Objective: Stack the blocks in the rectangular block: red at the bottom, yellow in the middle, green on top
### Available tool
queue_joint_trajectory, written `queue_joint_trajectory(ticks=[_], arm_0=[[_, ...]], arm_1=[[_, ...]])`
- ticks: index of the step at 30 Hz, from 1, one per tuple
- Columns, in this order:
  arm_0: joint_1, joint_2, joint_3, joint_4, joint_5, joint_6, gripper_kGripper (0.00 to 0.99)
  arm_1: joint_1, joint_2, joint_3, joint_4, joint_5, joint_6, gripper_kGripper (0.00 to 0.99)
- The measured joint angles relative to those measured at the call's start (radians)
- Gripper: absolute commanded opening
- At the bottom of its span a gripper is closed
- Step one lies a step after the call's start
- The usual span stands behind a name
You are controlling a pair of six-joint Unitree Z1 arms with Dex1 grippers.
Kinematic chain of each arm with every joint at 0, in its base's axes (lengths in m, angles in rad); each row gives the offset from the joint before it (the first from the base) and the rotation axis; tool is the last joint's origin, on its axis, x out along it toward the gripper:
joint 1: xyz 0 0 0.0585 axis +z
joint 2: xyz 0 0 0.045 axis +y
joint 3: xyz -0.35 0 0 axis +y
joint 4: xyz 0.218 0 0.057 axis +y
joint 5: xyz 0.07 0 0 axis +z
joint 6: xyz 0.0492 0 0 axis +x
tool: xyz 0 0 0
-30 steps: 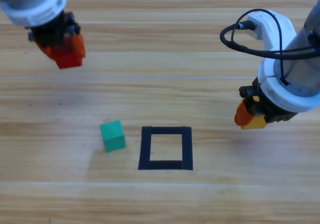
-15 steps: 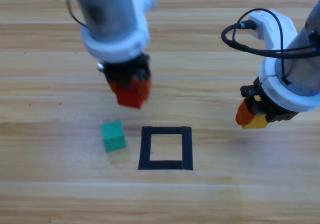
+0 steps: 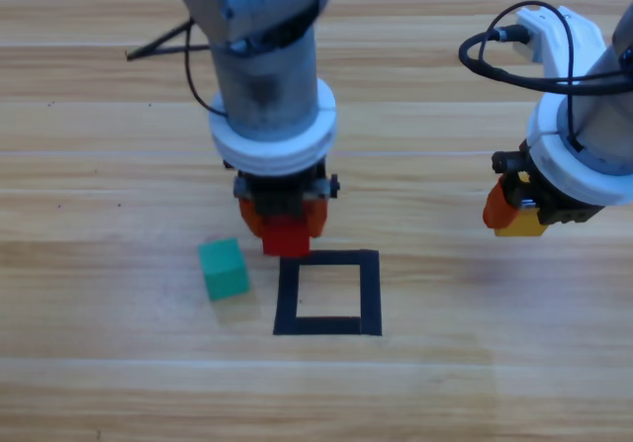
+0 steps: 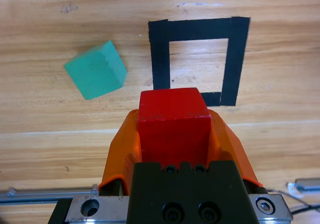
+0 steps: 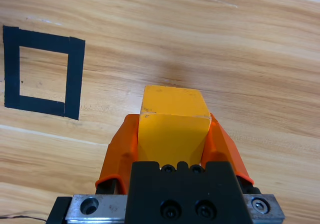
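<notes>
Wooden planks in pale, streaked grain make up the tabletop [image 3: 119, 383], and nothing of the room beyond it is shown. Three cubes are counted: one red, one yellow, one green. One black tape rectangle [image 3: 328, 293] is laid on the wood, hollow in the middle with bare wood showing inside it. Two arms are seen, each with one pincer.

The red cube [image 3: 285, 236] is clamped between the orange jaws of the left pincer [image 3: 284, 226], which is closed on it from both sides. It is held at the rectangle's upper left corner in the high view; in the left wrist view the cube [image 4: 173, 124] overlaps the outline's near edge. Whether it touches the tape cannot be told.

The green cube [image 3: 223, 269] lies free on the tabletop, just beside the rectangle's left side and slightly turned, near the left pincer but apart from it.

The yellow cube [image 3: 518, 224] is gripped in the closed jaws of the right pincer [image 3: 514, 215], well apart from the rectangle, to its right.
</notes>
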Motion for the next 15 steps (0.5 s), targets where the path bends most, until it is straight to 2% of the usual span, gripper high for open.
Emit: queue_joint_trajectory(ticks=[10,15], arm_0=[[-0.048,0.064,0.013,-0.059,0.001,-0.057,0.018],[-0.049,0.061,0.168,-0.209,0.0,-0.057,0.026]], arm_1=[[-0.006,0.0,0.0,0.0,-0.002,0.01,0.0],[-0.006,0.0,0.0,0.0,-0.004,0.01,0.0]])
